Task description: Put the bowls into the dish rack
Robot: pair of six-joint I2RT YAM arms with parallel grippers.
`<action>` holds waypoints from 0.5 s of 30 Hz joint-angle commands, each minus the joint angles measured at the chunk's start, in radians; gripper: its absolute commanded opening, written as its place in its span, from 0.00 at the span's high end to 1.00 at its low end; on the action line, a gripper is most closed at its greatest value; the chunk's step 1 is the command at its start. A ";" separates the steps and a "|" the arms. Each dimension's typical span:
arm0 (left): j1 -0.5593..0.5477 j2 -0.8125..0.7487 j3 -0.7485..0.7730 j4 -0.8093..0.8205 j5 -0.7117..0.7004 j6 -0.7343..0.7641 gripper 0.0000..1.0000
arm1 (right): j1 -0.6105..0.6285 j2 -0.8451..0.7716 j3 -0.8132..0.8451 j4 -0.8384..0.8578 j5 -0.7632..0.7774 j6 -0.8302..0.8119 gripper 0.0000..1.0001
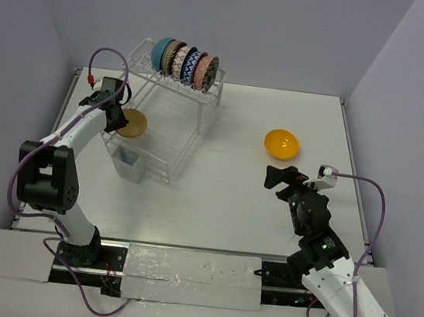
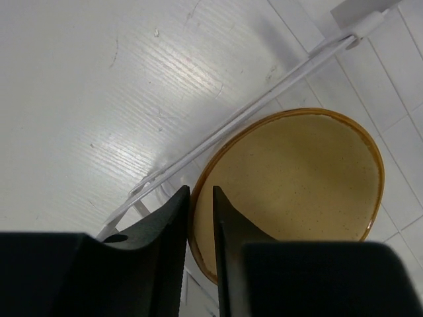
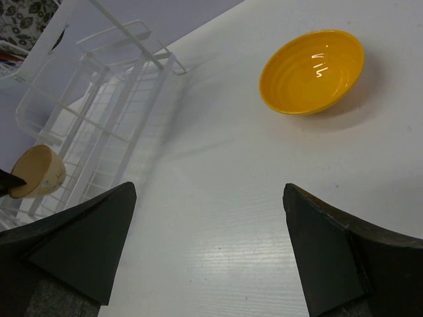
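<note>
Nearest the arm bases, the right gripper [image 3: 207, 198] hovers over the bare white table [image 1: 221, 207]. Its two fingers are spread wide and nothing is between them. It points toward the yellow bowl [image 3: 314, 69], which sits upright on the table a little beyond it, well apart from the rack [image 1: 173, 153].

Further left, a small grey cup [image 1: 129, 165] hangs on the near corner of the white wire rack. Just past it, the left gripper [image 2: 201, 198] has its fingers drawn close together, pinching the rim of the tan bowl [image 2: 297, 185] between them. The bowl is tilted, its inside facing the wrist camera, at the left edge of the rack's lower tier. One white wire of the rack runs behind it. Whether the bowl rests on the wire or hangs free in the grip cannot be told.

Farthest back, on the raised top tier, a row of six bowls [image 1: 185, 63] stands on edge in the slots, packed side by side. The teal bowl [image 1: 162, 52] is at the left end, and patterned ones follow toward the right.
</note>
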 commanded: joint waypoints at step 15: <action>-0.174 -0.039 0.229 -0.106 -0.374 0.247 1.00 | -0.013 0.023 -0.010 0.044 0.012 0.001 0.00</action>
